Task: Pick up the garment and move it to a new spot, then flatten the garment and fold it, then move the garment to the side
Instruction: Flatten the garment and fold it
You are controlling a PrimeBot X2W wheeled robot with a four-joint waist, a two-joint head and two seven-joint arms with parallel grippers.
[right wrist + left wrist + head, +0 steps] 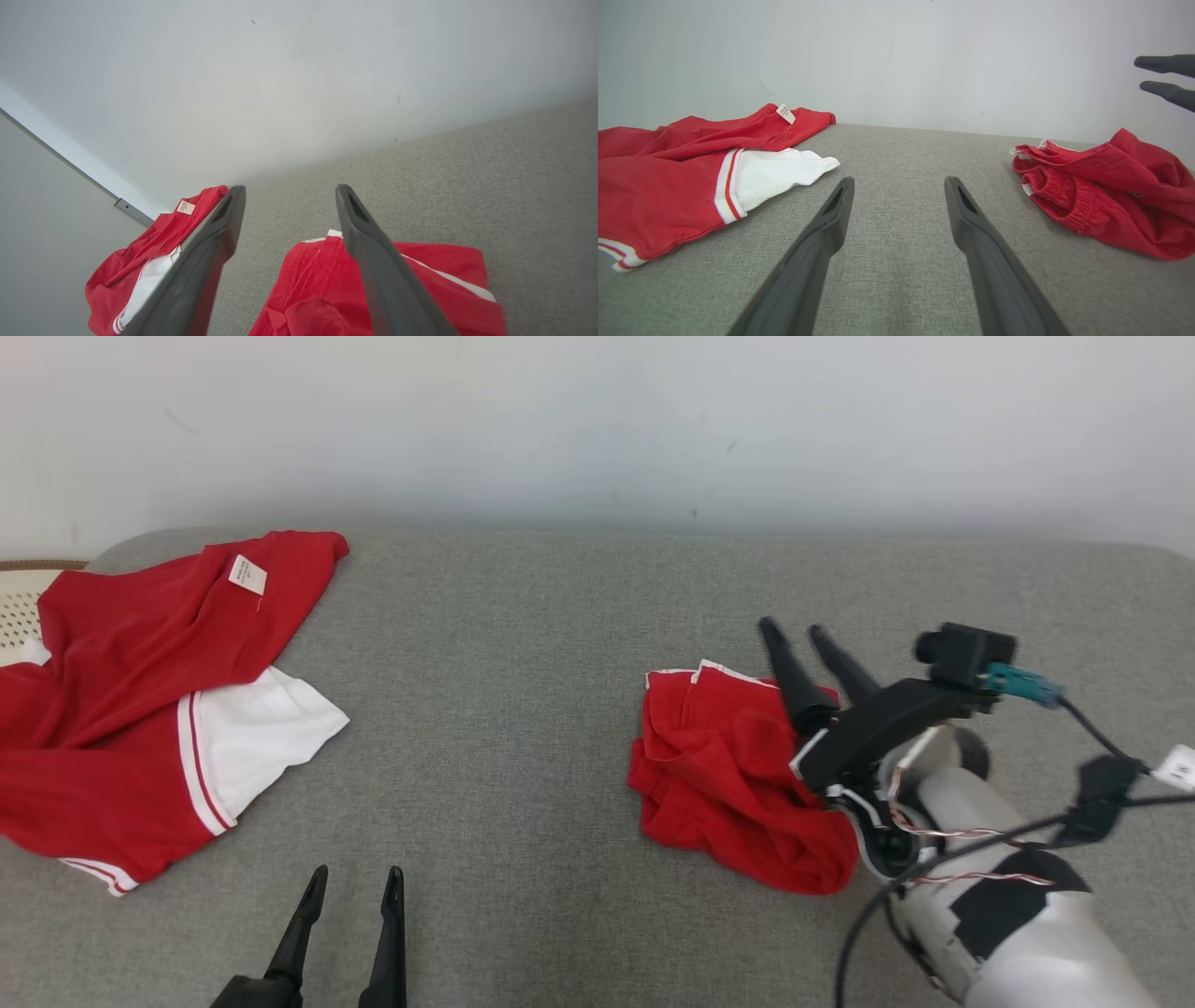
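The garment (719, 775) is a crumpled red piece with white trim and an elastic waistband, lying in a heap right of centre on the grey padded surface (523, 709). My right gripper (794, 630) is open just over the heap's upper right edge, with nothing between its fingers. In the right wrist view the garment (303, 280) lies under the spread right gripper (290, 190). My left gripper (358, 875) is open and empty near the front edge, well left of the heap. The left wrist view has the garment (1111, 196) at the right, beyond the left gripper (900, 183), and the right gripper (1143, 73) above it.
A larger red and white garment (121, 709) with a white label lies spread at the far left, also seen as the red and white garment (658, 186) in the left wrist view. A pale wall (597, 420) backs the surface. Bare grey fabric separates the two garments.
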